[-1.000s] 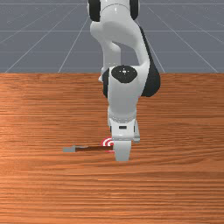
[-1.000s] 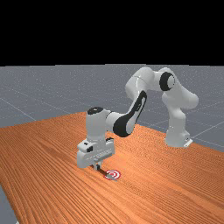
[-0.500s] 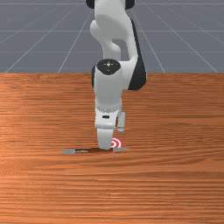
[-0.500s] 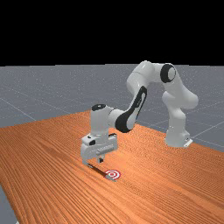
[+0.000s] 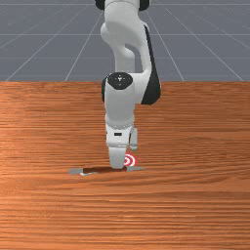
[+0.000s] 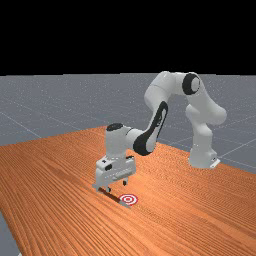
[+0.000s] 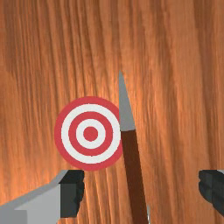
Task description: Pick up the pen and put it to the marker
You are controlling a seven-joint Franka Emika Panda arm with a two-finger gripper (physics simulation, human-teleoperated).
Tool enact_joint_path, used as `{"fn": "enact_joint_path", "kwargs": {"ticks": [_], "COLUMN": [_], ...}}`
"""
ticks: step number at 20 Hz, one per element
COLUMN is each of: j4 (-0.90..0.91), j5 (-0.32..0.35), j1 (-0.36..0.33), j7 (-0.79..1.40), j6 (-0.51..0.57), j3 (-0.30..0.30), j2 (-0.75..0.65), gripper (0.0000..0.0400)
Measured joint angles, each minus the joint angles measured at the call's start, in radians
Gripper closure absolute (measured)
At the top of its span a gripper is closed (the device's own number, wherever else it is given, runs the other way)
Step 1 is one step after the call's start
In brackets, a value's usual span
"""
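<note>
Across the picture, the orange-brown bench carries everything, and the white and grey arm reaches low over it, probably so the tool can take the pen from above. The tool's fingers stand wide apart with nothing clamped, one to each side of the dark brown shaft as seen from the hand, which looks like lining up for a grasp. The pen seems to lie on the bench, stretching from the front view's left to the near edge of the red-and-white marker. Its grey tip points to the front view's right, beside the rings; the pick-up likely remains to be done, by lowering and closing squarely.
</note>
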Motion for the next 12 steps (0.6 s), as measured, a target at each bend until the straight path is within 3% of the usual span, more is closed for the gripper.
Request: {"fn": "enact_joint_path", "kwargs": {"ticks": [6,7,11,12], "j4": [-0.008,-0.033,0.071,0.118], "j5": [0.002,-0.002,-0.002,-0.003], "j1": [0.003,0.001,0.004,0.004], "j7": [0.015,0.006,0.007,0.006], "j6": [0.055,0.107,0.059,0.031], "j3": [-0.004,-0.002,-0.004,-0.005], "j2": [0.034,0.029,0.146,0.173], "gripper": [0.0001,0.0000,0.0000,0.0058]}}
